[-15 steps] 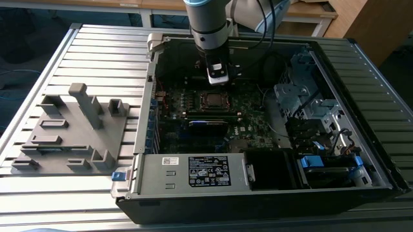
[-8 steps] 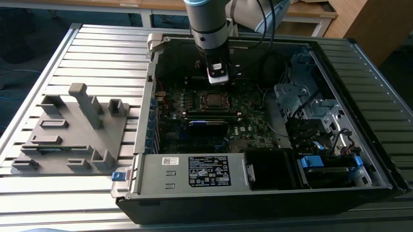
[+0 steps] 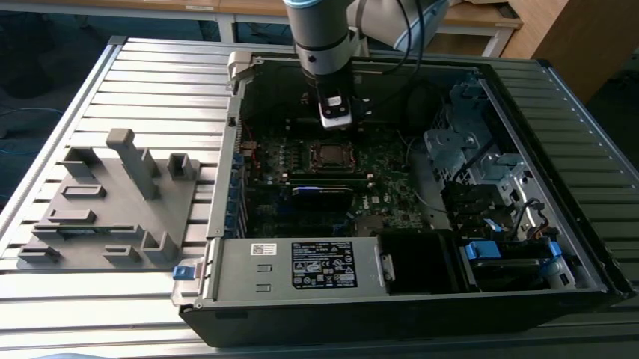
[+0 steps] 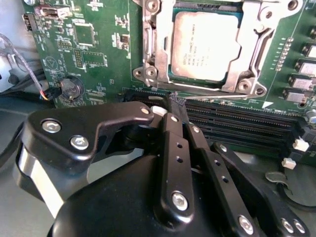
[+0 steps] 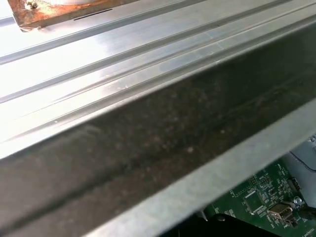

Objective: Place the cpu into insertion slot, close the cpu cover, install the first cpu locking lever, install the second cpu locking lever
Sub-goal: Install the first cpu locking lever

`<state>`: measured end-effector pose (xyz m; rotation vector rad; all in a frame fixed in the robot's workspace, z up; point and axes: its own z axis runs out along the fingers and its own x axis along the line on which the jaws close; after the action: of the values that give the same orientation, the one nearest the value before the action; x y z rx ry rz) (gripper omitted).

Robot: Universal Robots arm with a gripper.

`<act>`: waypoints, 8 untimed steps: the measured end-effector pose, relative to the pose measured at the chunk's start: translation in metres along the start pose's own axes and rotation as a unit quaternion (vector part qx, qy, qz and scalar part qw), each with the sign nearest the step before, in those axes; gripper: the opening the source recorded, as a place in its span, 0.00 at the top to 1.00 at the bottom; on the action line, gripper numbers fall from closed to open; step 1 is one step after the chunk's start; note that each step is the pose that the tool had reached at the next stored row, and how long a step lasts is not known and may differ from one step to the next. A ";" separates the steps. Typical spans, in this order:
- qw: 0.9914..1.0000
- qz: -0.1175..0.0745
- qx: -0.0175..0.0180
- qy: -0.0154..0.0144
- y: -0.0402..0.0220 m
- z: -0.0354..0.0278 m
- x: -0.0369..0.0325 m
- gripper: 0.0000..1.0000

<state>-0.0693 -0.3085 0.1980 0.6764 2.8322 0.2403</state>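
The cpu [image 4: 205,44], a dull silver square, lies in the insertion slot [image 3: 313,149] on the green motherboard. The shiny cpu cover [image 4: 259,47] lies flat around it, and the chip shows through its window. Thin metal lever bars [image 4: 146,34] run along the frame's sides; I cannot tell whether they are latched. My gripper [image 4: 177,103] hovers just off the socket's edge, above the black memory slots [image 4: 237,121]. Its black fingers [image 4: 173,143] are pressed together and hold nothing. In the exterior view the gripper [image 3: 336,123] hangs inside the open case, just behind the socket.
The open computer case [image 3: 230,224] lies on a slatted aluminium table [image 3: 150,82]. A grey moulded fixture [image 3: 110,202] stands at the exterior view's left. Drive bays and cables [image 3: 479,172] crowd the case's right side. The case wall [image 5: 148,148] passes close by in the first wrist view.
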 end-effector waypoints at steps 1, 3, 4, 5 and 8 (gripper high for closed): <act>1.000 0.000 -0.001 -0.001 -0.0003 0.0002 0.0005 0.89; 1.000 0.000 -0.002 -0.004 -0.0007 0.0007 0.0013 0.89; 1.000 0.000 -0.003 -0.005 -0.0009 0.0009 0.0015 0.89; 1.000 -0.001 -0.003 -0.006 -0.0010 0.0011 0.0017 0.89; 1.000 -0.001 -0.004 -0.007 -0.0013 0.0014 0.0021 0.89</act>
<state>-0.0714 -0.3085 0.1961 0.6712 2.8160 0.2457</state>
